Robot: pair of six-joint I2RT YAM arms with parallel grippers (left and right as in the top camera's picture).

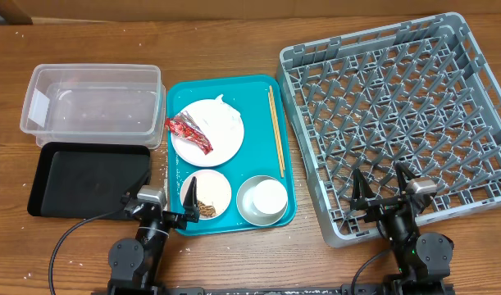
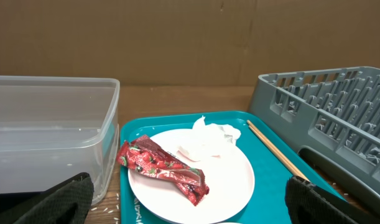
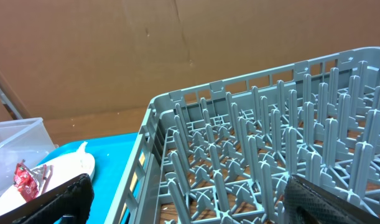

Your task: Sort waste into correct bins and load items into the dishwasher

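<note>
Left claw and right claw, both wide apart, empty; scraps on small plate partly hidden.

Robot test setup, lab-like: brown wooden plank surface, plain brown cardboard backdrop, staged square grey plastic dish rack.

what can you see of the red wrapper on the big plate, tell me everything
The red wrapper is crinkled shiny foil, long and narrow, printed with red fruit. It lies diagonally on the left part of the large white plate, one end poking past the rim toward the clear tub. A crumpled white tissue sits close behind it. Nothing grips it.
</note>
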